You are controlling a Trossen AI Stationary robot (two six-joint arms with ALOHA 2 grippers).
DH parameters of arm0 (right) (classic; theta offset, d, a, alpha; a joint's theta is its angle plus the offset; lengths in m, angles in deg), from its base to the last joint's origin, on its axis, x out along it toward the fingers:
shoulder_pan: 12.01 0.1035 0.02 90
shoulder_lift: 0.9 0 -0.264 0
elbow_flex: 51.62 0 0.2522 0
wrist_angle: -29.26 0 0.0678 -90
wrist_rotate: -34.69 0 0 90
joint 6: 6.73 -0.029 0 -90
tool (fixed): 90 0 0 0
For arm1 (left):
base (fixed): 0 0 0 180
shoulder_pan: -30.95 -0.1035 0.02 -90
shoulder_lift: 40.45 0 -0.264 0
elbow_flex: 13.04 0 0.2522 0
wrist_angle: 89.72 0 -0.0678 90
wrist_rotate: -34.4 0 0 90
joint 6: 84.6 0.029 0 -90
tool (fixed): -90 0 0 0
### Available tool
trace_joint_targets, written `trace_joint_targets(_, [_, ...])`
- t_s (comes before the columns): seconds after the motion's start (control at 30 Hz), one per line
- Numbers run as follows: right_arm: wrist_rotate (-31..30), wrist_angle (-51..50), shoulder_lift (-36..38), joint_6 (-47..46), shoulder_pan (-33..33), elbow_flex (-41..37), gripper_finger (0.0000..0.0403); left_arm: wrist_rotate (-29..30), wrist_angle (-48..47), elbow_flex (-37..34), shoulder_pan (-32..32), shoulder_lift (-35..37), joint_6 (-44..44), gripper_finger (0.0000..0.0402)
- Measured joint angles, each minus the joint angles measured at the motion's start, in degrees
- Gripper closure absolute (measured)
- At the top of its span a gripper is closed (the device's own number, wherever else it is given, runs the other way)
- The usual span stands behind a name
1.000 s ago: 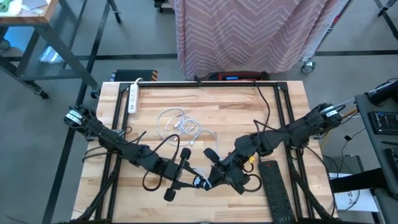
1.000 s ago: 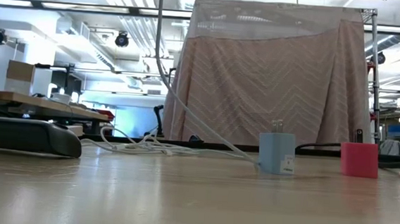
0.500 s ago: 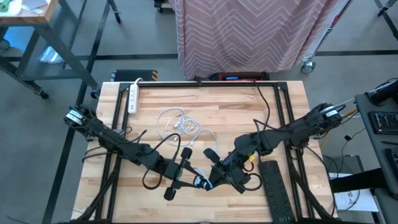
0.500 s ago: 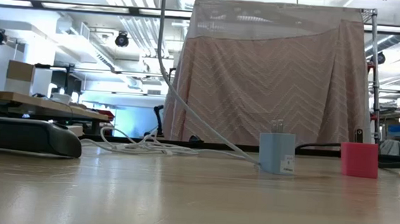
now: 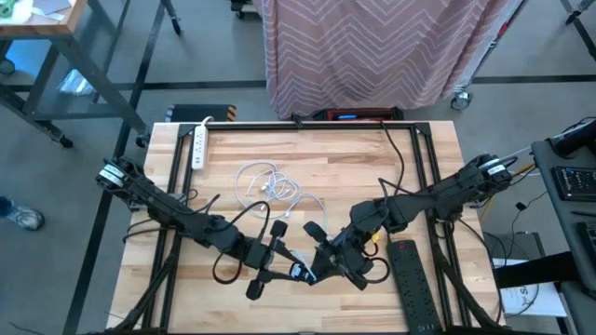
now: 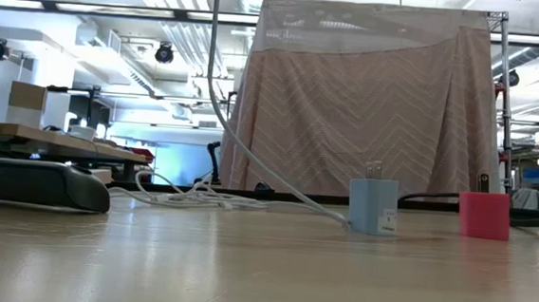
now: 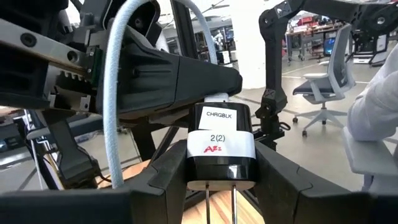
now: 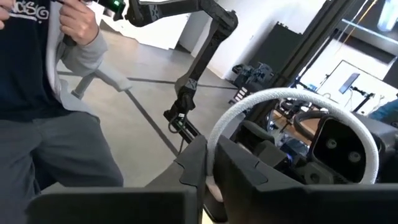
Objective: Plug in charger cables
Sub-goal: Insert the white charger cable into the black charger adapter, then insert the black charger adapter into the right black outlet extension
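A black plug block (image 7: 221, 146) is pinched by the left gripper (image 7: 221, 186); the right gripper (image 8: 210, 163) apparently pinches its white cord (image 8: 292, 99). Misalignment could bend the 2 prongs (image 7: 219, 202).

Grey concrete floor (image 5: 84, 186) around the wooden table (image 5: 307, 158). Pink chevron-patterned cloth (image 5: 372, 56) drapes a wheeled rack at the far side. Another wooden bench (image 5: 37, 19) far left. Ceiling light strips (image 6: 99, 8) overhead. Grey office chair (image 7: 323, 93) and a person in a grey sleeve (image 8: 74, 43) beyond.
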State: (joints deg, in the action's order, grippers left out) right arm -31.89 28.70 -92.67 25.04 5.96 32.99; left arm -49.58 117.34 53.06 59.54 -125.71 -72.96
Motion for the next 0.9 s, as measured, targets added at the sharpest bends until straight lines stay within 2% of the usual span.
trace_joint_targets(0.13, [-0.7, -0.4, 0.4, -3.6, 0.0, -0.1, 0.0342, 2.9, -0.4, 0.0, 0.2, 0.1, 0.1, 0.0267])
trace_joint_targets(0.3, [-2.5, -1.7, 2.6, -9.7, 0.2, -0.1, 0.0280, 6.1, -0.4, 0.1, 1.9, 0.5, 1.8, 0.0268])
trace_joint_targets(0.43, [-4.5, -6.0, 4.6, -7.9, 0.2, -0.2, 0.0223, 18.5, -1.7, 0.3, 4.5, 0.8, 4.2, 0.0268])
trace_joint_targets(0.57, [-12.0, -9.9, 5.1, -7.2, 0.3, -0.2, 0.0183, 32.8, -5.0, 0.2, 6.8, 0.8, 6.1, 0.0268])
trace_joint_targets(0.63, [-16.0, -10.4, 5.1, -7.1, 0.4, -0.2, 0.0171, 36.0, -5.9, 0.2, 7.3, 0.5, 6.1, 0.0268])
trace_joint_targets(0.73, [-19.6, -10.5, 5.2, -8.2, 0.4, -0.2, 0.0163, 37.3, -6.4, -0.2, 7.3, -0.4, 5.5, 0.0268])
trace_joint_targets(0.83, [-22.7, -10.8, 5.2, -9.2, 0.2, -0.3, 0.0168, 39.5, -6.8, -0.6, 7.4, -2.1, 5.9, 0.0268])
trace_joint_targets(0.9, [-24.4, -11.2, 5.2, -13.2, 0.3, -0.3, 0.0176, 39.6, -6.6, -0.7, 7.2, -3.3, 5.8, 0.0268])
